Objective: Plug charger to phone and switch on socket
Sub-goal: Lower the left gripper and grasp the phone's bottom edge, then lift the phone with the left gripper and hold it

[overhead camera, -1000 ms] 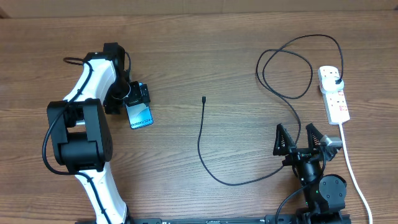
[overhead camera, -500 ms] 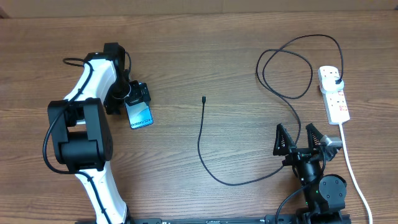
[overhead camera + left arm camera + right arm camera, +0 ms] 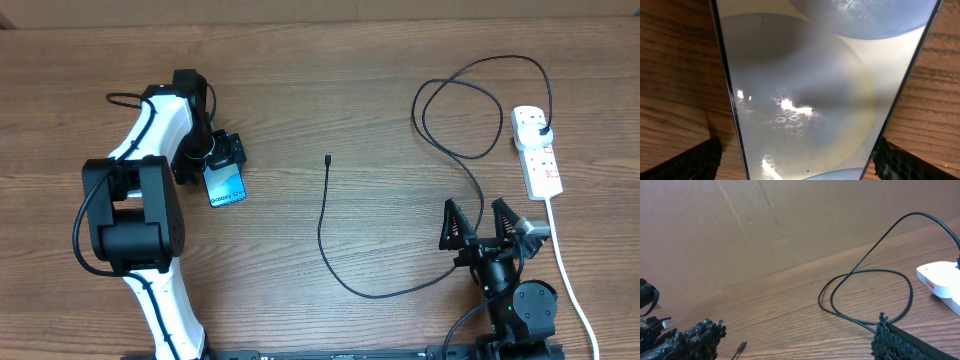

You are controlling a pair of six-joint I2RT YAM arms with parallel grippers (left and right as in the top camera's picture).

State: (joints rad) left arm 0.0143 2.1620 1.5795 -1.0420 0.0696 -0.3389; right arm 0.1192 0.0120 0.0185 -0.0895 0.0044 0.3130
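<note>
The phone (image 3: 226,185), screen lit blue, lies flat on the wooden table at the left. My left gripper (image 3: 223,155) sits over its far end, open, a finger on each side. In the left wrist view the phone (image 3: 810,75) fills the frame between the two fingertips (image 3: 797,161); a gap shows at the left finger. The charger cable (image 3: 322,225) lies mid-table with its connector tip (image 3: 328,158) free. It loops to the black plug (image 3: 541,129) in the white socket strip (image 3: 540,165). My right gripper (image 3: 486,222) is open and empty, near the front edge. Its wrist view (image 3: 795,345) shows the cable loop (image 3: 865,282) and the strip (image 3: 940,277).
The strip's thick white cord (image 3: 568,275) runs down the right edge, past my right arm base (image 3: 520,300). A cardboard wall (image 3: 790,220) stands behind the table. The connector tip also shows in the right wrist view (image 3: 740,347).
My left arm and gripper have shifted slightly to the right over the phone. The phone, the cable and the right arm have not moved.
</note>
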